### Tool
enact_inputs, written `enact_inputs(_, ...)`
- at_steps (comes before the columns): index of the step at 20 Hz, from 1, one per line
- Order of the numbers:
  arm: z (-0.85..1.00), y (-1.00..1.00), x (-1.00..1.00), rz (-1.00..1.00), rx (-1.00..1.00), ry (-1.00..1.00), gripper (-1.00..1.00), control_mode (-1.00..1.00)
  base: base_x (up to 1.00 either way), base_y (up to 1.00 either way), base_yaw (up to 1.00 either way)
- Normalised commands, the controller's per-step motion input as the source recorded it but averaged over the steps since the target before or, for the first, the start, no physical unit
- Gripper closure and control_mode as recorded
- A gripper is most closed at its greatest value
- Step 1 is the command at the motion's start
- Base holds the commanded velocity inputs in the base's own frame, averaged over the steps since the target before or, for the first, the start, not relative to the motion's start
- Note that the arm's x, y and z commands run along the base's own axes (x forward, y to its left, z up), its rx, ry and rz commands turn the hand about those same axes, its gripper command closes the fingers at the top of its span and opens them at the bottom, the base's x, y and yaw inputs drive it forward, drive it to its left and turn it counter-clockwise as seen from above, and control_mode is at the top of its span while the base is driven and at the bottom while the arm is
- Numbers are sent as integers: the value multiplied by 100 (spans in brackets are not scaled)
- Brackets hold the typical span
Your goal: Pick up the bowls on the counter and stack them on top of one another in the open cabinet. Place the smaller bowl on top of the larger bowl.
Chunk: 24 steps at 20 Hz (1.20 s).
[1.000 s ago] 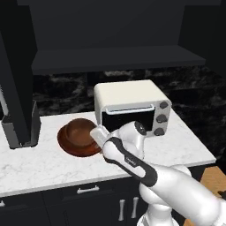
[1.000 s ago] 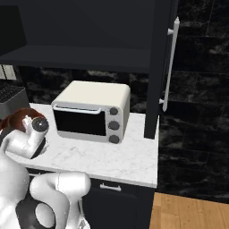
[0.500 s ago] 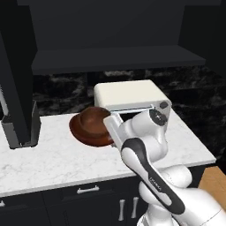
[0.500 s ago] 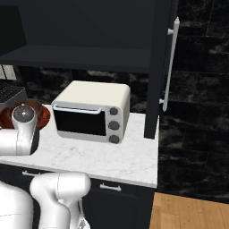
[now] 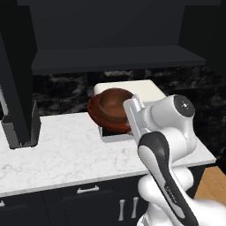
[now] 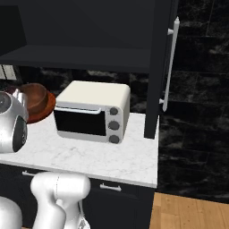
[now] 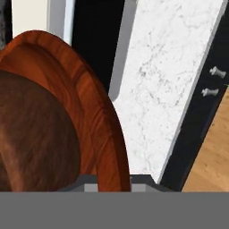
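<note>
Bowls [image 5: 112, 110] | glossy reddish-brown wood, small dark one nested in the wide shallow one, tilted, up off the counter [image 5: 66, 154] | gripper [image 5: 131, 115] pinched on the wide one's rim

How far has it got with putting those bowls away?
Done: the small bowl already sits in the large bowl, both off the counter. In hand: the gripper holds the large bowl's rim, lifted before the toaster oven. Left: setting the stack on the cabinet shelf.
</note>
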Motion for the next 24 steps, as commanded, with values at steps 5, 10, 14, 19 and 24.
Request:
enact_inputs(5, 100, -49, -29, -20, -6, -2, 100, -100, 0, 0, 0)
enact_inputs(10, 90, -68, -10, -16, -7, -5, 100, -100, 0, 0, 0)
enact_inputs(14, 58, -63, 0, -12, -1, -12, 100, -100, 0, 0, 0)
enact_inputs(19, 31, -37, 15, -3, 0, -13, 100, -100, 0, 0, 0)
enact_inputs(24, 31, -21, 49, -1, 0, -4, 100, -100, 0, 0, 0)
